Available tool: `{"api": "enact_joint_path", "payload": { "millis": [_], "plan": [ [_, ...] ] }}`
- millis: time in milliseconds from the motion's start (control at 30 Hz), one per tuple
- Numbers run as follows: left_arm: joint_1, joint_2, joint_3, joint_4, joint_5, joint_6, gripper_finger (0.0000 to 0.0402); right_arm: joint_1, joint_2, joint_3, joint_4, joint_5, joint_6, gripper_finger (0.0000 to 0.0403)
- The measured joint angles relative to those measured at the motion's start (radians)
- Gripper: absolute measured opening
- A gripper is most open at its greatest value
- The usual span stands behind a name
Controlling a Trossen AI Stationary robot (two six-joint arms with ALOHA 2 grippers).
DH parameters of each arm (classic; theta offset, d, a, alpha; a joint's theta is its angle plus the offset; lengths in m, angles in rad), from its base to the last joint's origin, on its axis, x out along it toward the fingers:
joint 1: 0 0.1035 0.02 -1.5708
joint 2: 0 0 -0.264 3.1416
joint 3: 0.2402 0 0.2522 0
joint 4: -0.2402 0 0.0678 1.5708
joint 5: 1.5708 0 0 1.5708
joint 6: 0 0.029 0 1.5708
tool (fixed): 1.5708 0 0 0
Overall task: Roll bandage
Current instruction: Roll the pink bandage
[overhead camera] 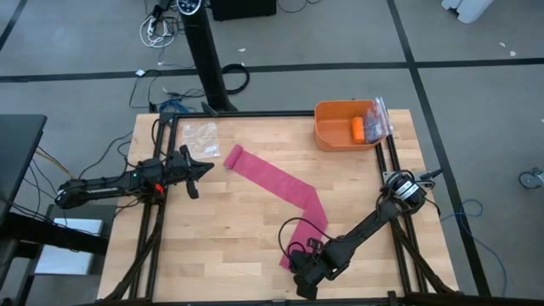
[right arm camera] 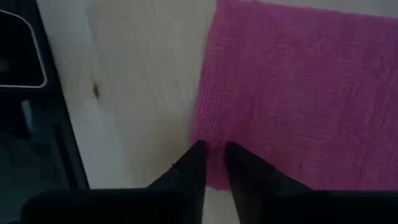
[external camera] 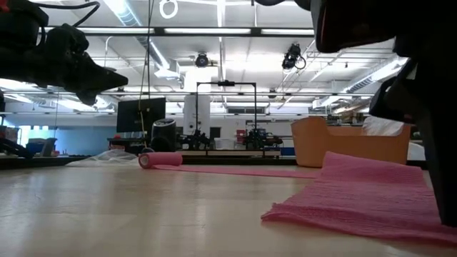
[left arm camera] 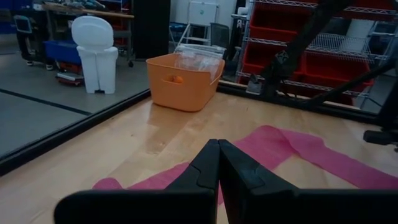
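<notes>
Right hand (right arm camera: 211, 155) nearly clenched at the near end of the flat magenta-pink stretchy fabric bandage (overhead camera: 280, 183), nothing grasped yet; left hand (overhead camera: 197, 173) clenched, idle; next: pinch the edge, start rolling.

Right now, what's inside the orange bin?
The orange bin holds a small orange roll and a clear crinkly plastic bag. Anything under the bag is hidden.

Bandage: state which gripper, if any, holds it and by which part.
Neither clearly. The right gripper sits at the near end edge of the bandage, fingers narrowly apart; a pinch cannot be told. The left gripper is shut on nothing.
</notes>
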Motion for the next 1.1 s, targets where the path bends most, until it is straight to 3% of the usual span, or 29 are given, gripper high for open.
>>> {"api": "enact_joint_path", "payload": {
  "millis": [167,533,900,1100],
  "plan": [
    [-0.001,0.009,0.0,0.0,0.003,-0.011,0.0017,0.002,0.003,0.002,0.004,-0.001,0.005,0.0007],
    [-0.001,0.028,0.0,0.006,0.003,-0.018,0.0017,0.005,-0.011,0.158,-0.107,0.033,0.003,0.0005],
    [-0.001,0.028,0.0,0.009,0.003,-0.018,0.0017,0.021,-0.013,0.448,-0.54,0.282,0.103,0.0004],
    [-0.001,0.028,0.0,0.011,0.003,-0.018,0.0017,0.054,-0.013,0.553,-0.945,0.424,0.382,0.0002]
  ]
}}
